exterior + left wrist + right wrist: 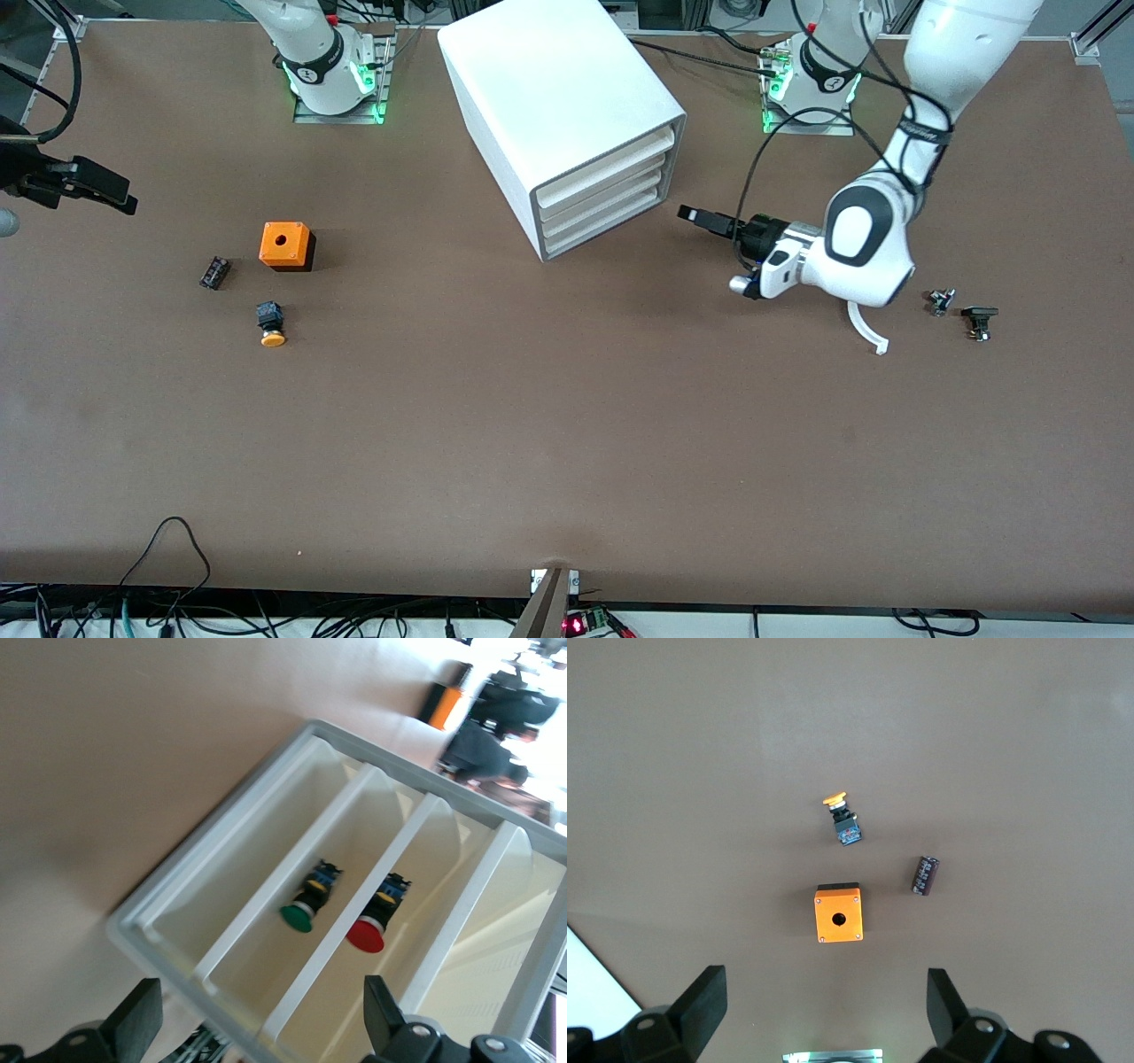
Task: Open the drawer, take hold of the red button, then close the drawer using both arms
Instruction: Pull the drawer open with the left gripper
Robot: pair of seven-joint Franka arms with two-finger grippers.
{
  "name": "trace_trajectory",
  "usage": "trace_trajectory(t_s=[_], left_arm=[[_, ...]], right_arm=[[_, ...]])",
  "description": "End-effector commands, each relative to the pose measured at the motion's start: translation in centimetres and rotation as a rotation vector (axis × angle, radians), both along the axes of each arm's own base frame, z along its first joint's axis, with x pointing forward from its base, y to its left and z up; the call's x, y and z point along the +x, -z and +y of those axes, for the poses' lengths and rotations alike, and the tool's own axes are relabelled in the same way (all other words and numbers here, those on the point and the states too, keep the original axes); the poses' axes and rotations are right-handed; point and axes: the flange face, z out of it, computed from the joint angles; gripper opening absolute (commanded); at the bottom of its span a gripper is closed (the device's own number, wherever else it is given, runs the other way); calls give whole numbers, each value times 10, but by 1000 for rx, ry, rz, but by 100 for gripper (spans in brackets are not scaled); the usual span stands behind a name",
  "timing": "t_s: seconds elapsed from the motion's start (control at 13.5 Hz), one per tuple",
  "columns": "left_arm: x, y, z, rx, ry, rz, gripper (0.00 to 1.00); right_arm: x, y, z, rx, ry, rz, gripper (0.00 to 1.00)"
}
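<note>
The white cabinet [567, 97] stands at the robots' side of the table, its front split into four open compartments. My left gripper [695, 215] hovers just in front of the compartments, pointing at them, open and holding nothing. In the left wrist view, over the compartment edges, the red-capped button [376, 917] lies inside one compartment and a green-capped one [308, 902] in the adjacent compartment, both past my open left gripper [257, 1014]. My right gripper [120, 197] waits open over the right arm's end of the table, and it [824, 1003] is empty.
An orange cube with a hole [285, 245], a yellow-capped button [271, 323] and a small black part [214, 272] lie toward the right arm's end. Two small parts [941, 301] [979, 321] and a white curved piece [866, 330] lie by the left arm.
</note>
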Motion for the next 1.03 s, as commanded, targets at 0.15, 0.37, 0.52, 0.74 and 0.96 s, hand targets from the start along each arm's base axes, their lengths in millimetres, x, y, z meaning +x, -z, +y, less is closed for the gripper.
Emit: trace_trajectory(t_s=[0.15,0.37,0.52,0.74,0.96], left_arm=[[-52,11,-63,-47,8,-2,100],[-67,10,-86,-35,46,-22,89],[-72,9,-86,-33,54,-21,45],[-67,3,-80,-28,52,-34,0],[-24,-16,-33,19,11,-134,0]], right_arm=[[-3,-4,5,15,-26,-2,100],[-3,-3,3,16,-23,-1,100],[-1,-1,3,18,-23,1,100],[0,0,2,18,-20,-1,100],[-1,0,1,17,-20,5,100]])
